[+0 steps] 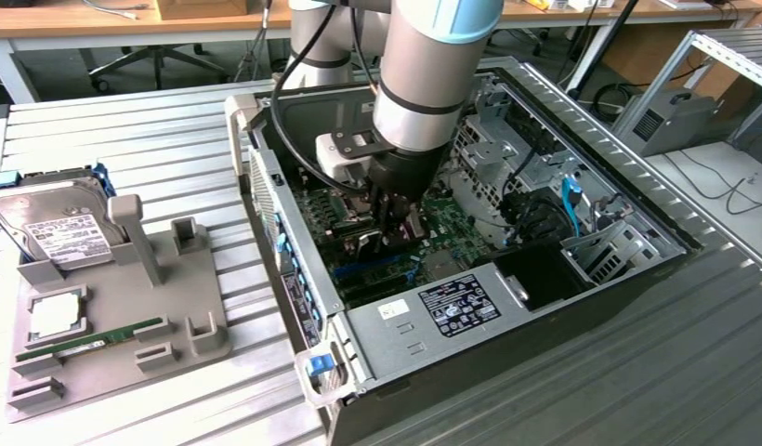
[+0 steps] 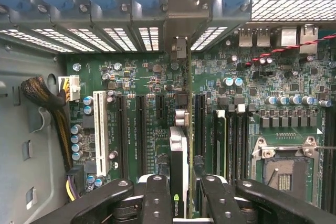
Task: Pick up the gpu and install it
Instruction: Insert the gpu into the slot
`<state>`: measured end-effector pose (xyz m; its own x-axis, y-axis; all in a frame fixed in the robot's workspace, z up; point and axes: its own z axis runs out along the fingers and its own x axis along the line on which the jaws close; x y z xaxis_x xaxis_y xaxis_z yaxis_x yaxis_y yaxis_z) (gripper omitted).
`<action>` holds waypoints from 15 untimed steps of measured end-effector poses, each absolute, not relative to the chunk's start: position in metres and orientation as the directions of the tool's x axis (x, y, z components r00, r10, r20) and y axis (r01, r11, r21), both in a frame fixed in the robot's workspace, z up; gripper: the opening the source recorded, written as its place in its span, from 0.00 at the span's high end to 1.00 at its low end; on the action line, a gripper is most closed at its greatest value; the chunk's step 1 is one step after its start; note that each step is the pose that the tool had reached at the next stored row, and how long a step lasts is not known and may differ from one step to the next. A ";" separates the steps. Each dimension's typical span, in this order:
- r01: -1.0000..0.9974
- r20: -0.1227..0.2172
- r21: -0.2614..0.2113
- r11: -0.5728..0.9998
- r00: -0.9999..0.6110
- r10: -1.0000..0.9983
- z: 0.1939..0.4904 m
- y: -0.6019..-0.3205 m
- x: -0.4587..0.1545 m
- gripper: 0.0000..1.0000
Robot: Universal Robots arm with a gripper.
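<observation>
At the exterior view's centre, the gripper (image 1: 400, 228) pinched the gpu (image 2: 178, 161) edge-on over the motherboard (image 2: 294, 108). The card was likely light, stiff and fragile; its flat faces suited gripping.

One robot arm (image 1: 418, 84) carries one gripper (image 1: 398, 228), and one graphics card (image 2: 178, 182) sits clamped between its fingers. There is one open computer case (image 1: 394, 344) with one motherboard (image 2: 157, 77) inside. The board shows one white slot (image 2: 101, 135) and one processor socket (image 2: 283, 174). On the metal table (image 1: 133, 121) stands one grey holder (image 1: 121, 334). It bears one hard drive (image 1: 59, 228) at its far edge, one square silver chip (image 1: 55, 314) midway, and one green memory stick (image 1: 90, 341) toward its near edge.
</observation>
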<state>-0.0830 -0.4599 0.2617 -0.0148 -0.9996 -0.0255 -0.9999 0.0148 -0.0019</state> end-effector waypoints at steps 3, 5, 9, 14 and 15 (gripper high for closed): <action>-1.000 -0.025 -0.002 0.015 -0.015 -1.000 0.262 -0.460 -0.083 0.73; -1.000 -0.026 -0.002 0.015 -0.015 -1.000 0.261 -0.460 -0.083 0.73; -1.000 -0.025 -0.002 0.015 -0.015 -1.000 0.261 -0.460 -0.083 0.73; -1.000 -0.025 -0.002 0.015 -0.015 -1.000 0.259 -0.460 -0.083 0.73; -1.000 -0.025 -0.002 0.015 -0.015 -1.000 0.259 -0.460 -0.083 0.73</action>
